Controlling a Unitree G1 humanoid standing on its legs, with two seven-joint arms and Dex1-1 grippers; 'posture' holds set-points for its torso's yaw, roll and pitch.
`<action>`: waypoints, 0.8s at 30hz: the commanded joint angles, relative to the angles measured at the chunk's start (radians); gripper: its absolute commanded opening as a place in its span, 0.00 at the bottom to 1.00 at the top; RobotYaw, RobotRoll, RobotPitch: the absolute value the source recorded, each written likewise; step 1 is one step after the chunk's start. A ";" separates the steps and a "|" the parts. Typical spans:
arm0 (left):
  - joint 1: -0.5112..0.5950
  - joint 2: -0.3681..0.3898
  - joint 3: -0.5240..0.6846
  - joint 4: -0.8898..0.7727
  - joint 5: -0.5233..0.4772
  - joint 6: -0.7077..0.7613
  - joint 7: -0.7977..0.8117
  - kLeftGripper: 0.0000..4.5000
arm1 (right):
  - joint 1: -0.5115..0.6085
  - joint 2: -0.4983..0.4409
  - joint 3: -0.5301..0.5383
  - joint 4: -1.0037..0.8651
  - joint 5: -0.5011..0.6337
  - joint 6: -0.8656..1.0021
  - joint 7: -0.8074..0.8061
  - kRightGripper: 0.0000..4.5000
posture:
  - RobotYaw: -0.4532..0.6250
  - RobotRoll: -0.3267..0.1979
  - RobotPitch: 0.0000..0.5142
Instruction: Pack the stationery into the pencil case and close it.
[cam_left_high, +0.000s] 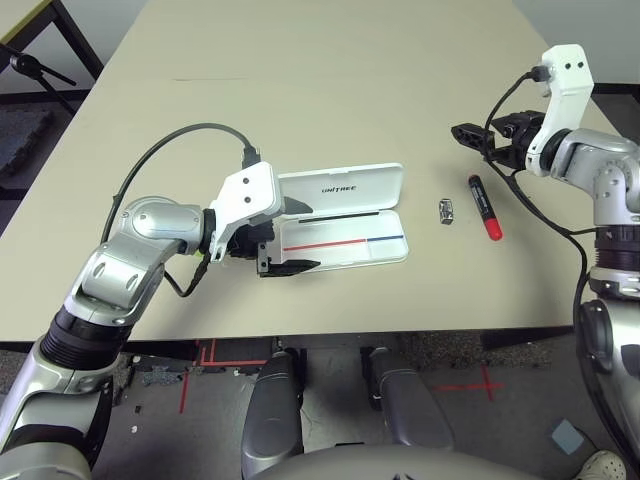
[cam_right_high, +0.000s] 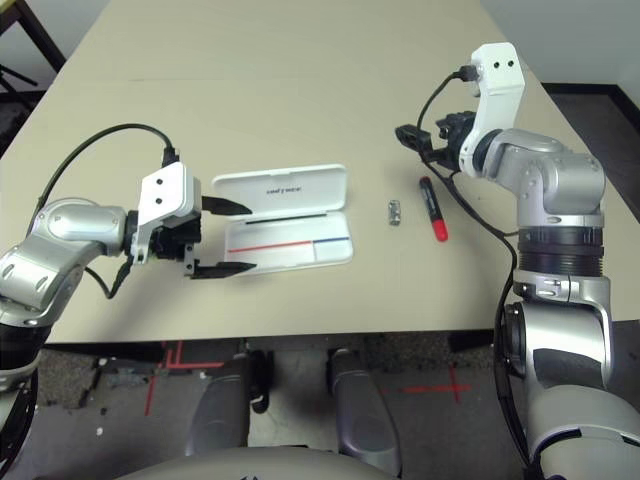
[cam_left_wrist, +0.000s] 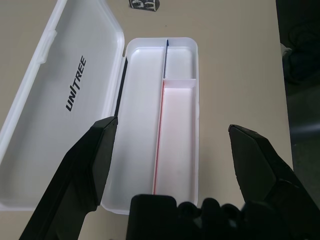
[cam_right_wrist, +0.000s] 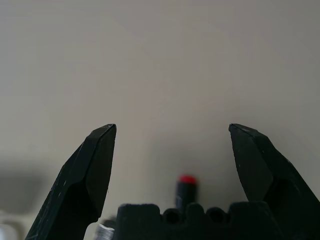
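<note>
The open pencil case (cam_left_high: 345, 220) lies just past the left gripper (cam_left_high: 298, 236), whose fingers stand wide apart, holding nothing. The red marker (cam_left_high: 485, 207) and metal piece (cam_left_high: 446, 210) lie near the right gripper (cam_left_high: 468, 135), its fingers also apart

Pencil case (cam_left_high: 345, 225): white plastic, smooth, slightly glossy | red marker (cam_left_high: 485, 207): glossy plastic, red cap | small piece (cam_left_high: 446, 210): shiny silver metal with black | tabletop (cam_left_high: 330, 100): matt beige, smooth | gripper fingers (cam_left_wrist: 87, 170): matt black plastic.

The open pencil case (cam_left_high: 345, 238) is the landmark: bare worktop (cam_left_high: 330, 90) beyond it, the left gripper (cam_left_high: 285, 238) crowding its left end, metal piece (cam_left_high: 446, 210) and marker (cam_left_high: 485, 207) to its right.
</note>
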 joint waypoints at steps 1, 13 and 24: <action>-0.009 -0.003 -0.019 -0.002 0.002 0.006 0.001 0.99 | 0.026 -0.023 -0.003 0.009 -0.008 0.062 -0.002 1.00 | 0.31 0.62 0.36; -0.013 0.007 -0.027 -0.009 0.006 0.014 -0.002 0.99 | 0.157 -0.011 0.058 0.023 -0.026 0.108 0.024 1.00 | 0.31 0.62 0.36; -0.020 0.010 -0.027 -0.016 0.006 0.028 0.000 1.00 | 0.139 -0.024 0.054 0.059 -0.059 0.044 0.024 0.70 | 0.32 0.62 0.36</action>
